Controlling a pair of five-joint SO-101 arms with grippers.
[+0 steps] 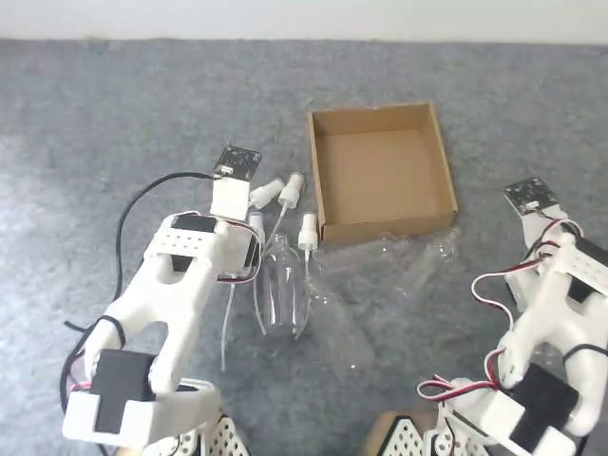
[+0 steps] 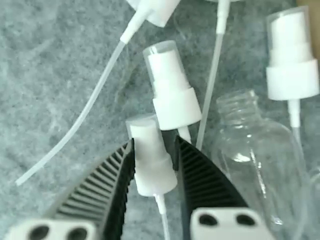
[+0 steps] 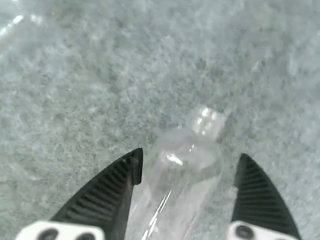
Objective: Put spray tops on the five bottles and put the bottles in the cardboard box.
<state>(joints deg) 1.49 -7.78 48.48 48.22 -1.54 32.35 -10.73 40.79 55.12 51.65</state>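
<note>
Left gripper: jaws part open either side of one spray top, not yet gripping it, its tube trailing between them.
Right gripper: jaws spread wide either side of a clear bottle, not gripping it.
Box: cardboard, upper centre-right of the high view.
Loose tops, bottles: centre, lower left of the box.
Surface: grey felt; white wall along the top edge.
</note>
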